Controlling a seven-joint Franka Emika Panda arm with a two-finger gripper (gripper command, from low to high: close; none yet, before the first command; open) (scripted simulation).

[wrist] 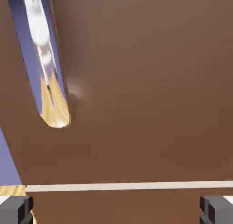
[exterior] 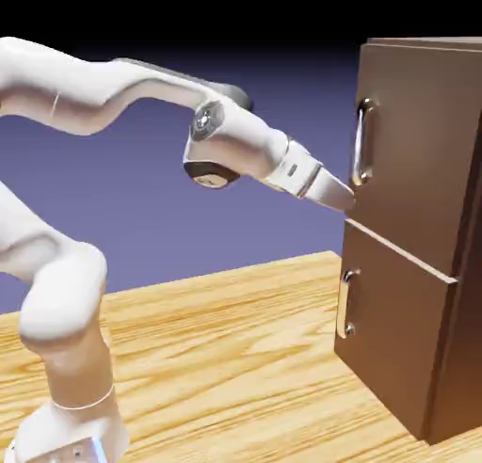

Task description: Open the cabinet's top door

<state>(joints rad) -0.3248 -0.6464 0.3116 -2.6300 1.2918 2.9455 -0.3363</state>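
My gripper (exterior: 346,199) is spread wide and holds nothing: in the hand view both fingertips (wrist: 16,209) sit far apart at the bottom corners with only brown wood between them. I am right up against the cabinet (exterior: 424,245), with the tips just at the front of the top door (exterior: 414,141), low on that panel and near the seam above the shorter lower door (exterior: 391,329); whether they actually touch the wood I cannot tell. The long silver handle (exterior: 362,143) I need is above my fingers in the exterior view, and in the hand view it (wrist: 43,59) runs up and off to the left, its mirrored surface well outside the gap between my fingers. So I judge I am still in the approach, not yet lined up for a grasp, and the door looks fully shut. The next move, as I see it, calls for shifting toward the handle until the bar lies between my fingers, then closing on it and pulling back so the door swings out. The risk is closing too soon and pinching nothing, or catching the small lower handle (exterior: 347,303) instead.
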